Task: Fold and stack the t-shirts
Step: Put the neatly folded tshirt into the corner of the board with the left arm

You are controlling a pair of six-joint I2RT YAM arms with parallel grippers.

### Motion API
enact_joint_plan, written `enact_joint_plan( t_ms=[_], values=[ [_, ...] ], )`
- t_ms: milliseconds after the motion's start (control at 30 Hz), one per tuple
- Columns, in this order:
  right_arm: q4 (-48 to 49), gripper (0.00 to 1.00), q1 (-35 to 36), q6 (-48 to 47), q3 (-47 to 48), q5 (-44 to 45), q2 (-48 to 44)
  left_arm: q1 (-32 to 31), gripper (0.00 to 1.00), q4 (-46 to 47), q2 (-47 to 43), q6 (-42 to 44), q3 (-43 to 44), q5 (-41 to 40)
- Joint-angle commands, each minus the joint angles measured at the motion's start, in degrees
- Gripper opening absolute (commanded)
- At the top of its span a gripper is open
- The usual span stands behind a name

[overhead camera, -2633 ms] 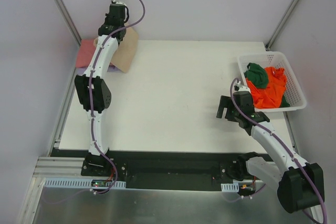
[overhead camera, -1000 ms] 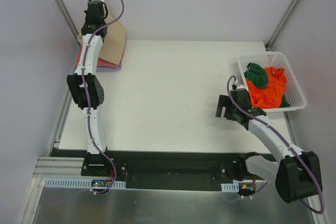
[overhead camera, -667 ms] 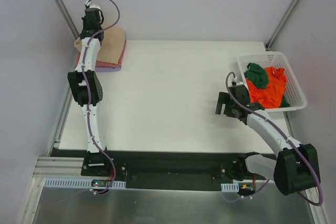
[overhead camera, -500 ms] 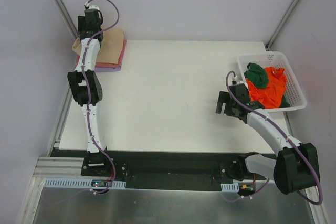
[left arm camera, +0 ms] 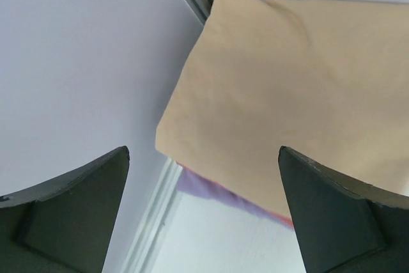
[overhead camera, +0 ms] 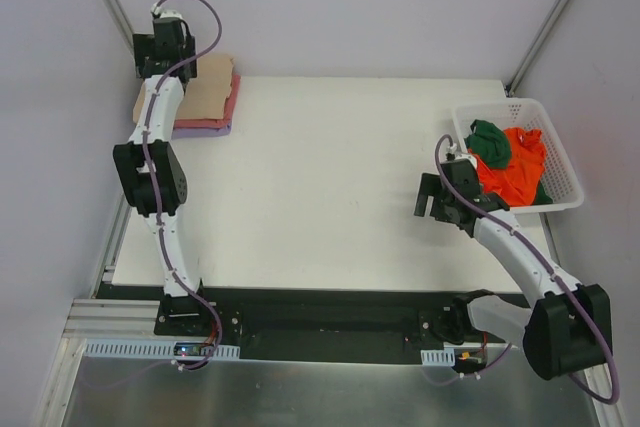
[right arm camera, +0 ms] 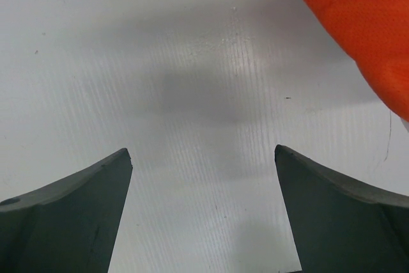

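Note:
Folded t-shirts are stacked at the table's back left corner: a tan one (overhead camera: 205,95) on top, a salmon pink one (overhead camera: 236,92) under it and a lavender one (overhead camera: 207,131) at the bottom. My left gripper (overhead camera: 152,51) hovers open over the stack's back left corner, holding nothing. In the left wrist view the tan shirt (left arm camera: 287,94) lies flat between the spread jaws of the left gripper (left arm camera: 204,150), with lavender (left arm camera: 211,190) peeking out below. An orange t-shirt (overhead camera: 512,175) and a dark green one (overhead camera: 489,142) lie crumpled in the basket. My right gripper (overhead camera: 432,203) hangs open and empty above bare table left of the basket, and in the right wrist view the right gripper (right arm camera: 202,149) has an orange corner (right arm camera: 364,17) of shirt at its upper right.
The white lattice basket (overhead camera: 563,162) stands at the table's right edge. The white table (overhead camera: 330,177) stretches between stack and basket. Grey walls and metal frame posts (overhead camera: 112,2) close in behind the left gripper.
My left gripper has opened and let go of the tan shirt, which now lies flat on the stack. The left arm drifted left. The right arm barely shifted.

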Motion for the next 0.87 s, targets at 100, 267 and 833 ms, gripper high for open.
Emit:
enact_joint_plan(
  t_ms=[100, 267, 833],
  values=[
    [-2.1, 0.96, -0.1, 2.3, 1.0, 1.4, -7.6, -0.5, 0.99, -5.2, -27.8, -20.1, -15.6, 20.2],
    [0.5, 0.96, -0.3, 2.9, -0.2, -2.7, -9.9, -2.9, 0.99, -1.6, -49.1, -35.2, -44.9, 34.0],
    [14.5, 0.96, -0.2, 3.1, -14.2, -3.4, -24.6, -21.9, 0.99, 0.1, -92.4, -42.6, -94.0, 18.8]
  ],
)
